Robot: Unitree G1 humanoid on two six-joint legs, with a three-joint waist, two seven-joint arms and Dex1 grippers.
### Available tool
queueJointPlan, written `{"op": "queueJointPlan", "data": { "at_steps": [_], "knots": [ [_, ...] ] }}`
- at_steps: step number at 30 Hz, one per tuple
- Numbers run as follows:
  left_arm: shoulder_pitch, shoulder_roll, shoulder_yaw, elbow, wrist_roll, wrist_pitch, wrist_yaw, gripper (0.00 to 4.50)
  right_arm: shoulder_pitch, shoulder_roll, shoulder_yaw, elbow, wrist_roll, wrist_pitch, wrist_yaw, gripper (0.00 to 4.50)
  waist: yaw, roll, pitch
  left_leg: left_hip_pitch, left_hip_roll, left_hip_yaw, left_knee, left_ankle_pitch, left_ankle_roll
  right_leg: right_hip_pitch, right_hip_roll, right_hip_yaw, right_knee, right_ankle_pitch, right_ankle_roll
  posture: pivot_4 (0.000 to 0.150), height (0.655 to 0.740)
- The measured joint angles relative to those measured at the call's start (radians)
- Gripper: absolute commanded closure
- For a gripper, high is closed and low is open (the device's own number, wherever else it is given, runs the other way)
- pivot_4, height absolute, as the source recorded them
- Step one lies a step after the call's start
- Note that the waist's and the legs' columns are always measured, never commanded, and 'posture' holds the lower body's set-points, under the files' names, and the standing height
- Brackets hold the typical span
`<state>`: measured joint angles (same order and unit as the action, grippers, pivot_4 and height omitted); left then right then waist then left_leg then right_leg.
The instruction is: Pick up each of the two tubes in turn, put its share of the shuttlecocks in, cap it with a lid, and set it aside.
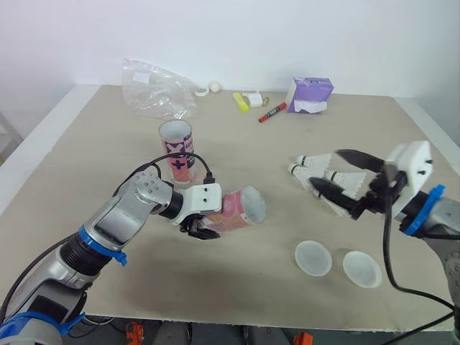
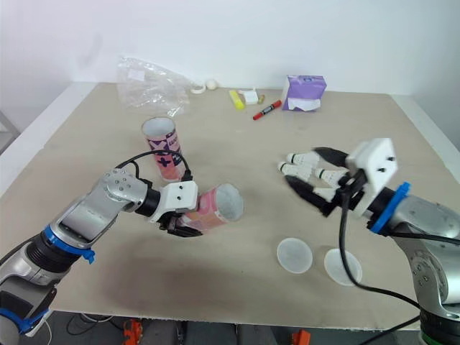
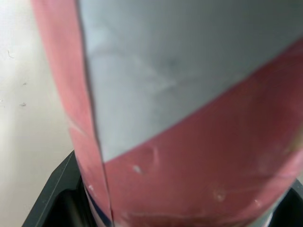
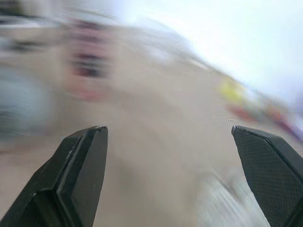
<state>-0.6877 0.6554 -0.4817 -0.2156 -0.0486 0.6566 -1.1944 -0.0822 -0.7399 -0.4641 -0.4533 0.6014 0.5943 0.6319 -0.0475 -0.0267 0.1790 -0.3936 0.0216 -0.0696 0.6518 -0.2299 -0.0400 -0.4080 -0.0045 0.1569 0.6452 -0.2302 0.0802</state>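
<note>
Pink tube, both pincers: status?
Left pincer shut on pink tube, tilted, uncapped. Right pincer open by shuttlecocks. Two lids lie flat nearby.

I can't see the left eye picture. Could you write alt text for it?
A robot's left gripper holds a pink tube sideways at a beige table, its open right gripper by a few white shuttlecocks. A second tube stands upright behind; two round lids lie nearer.

This looks like a bare robot test room or lab: a plain beige surface (image 1: 86, 144) set against blank white walls (image 1: 287, 36), with a crumpled plastic bag (image 1: 154, 90), a red marker (image 1: 272, 113), a yellow highlighter (image 1: 241, 101) and a purple tissue pack (image 1: 310, 94) along its far edge.
</note>
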Motion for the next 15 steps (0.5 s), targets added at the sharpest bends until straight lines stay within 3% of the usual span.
{"op": "queueJointPlan", "data": {
  "at_steps": [4, 15],
  "knots": [
    [0.001, 0.0, 0.0, 0.0, 0.0, 0.001, 0.001, 1.36, 0.077, 0.055, -0.029, 0.045, -0.036, 0.011, -0.091, 0.02, -0.001, 0.002, 0.0, 0.0, 0.0, 0.0, 0.0, 0.0, 0.0, 0.0, 0.0, 0.0, 0.0, 0.0, 0.0, 0.15, 0.74],
    [0.002, 0.001, -0.001, -0.001, 0.001, -0.001, 0.005, 1.36, 0.178, 0.132, -0.013, 0.078, 0.014, 0.022, -0.067, 0.02, -0.004, 0.003, -0.001, 0.001, 0.0, 0.0, 0.0, 0.0, 0.0, 0.0, 0.0, 0.0, 0.0, 0.0, 0.0, 0.15, 0.74]
  ]
}}
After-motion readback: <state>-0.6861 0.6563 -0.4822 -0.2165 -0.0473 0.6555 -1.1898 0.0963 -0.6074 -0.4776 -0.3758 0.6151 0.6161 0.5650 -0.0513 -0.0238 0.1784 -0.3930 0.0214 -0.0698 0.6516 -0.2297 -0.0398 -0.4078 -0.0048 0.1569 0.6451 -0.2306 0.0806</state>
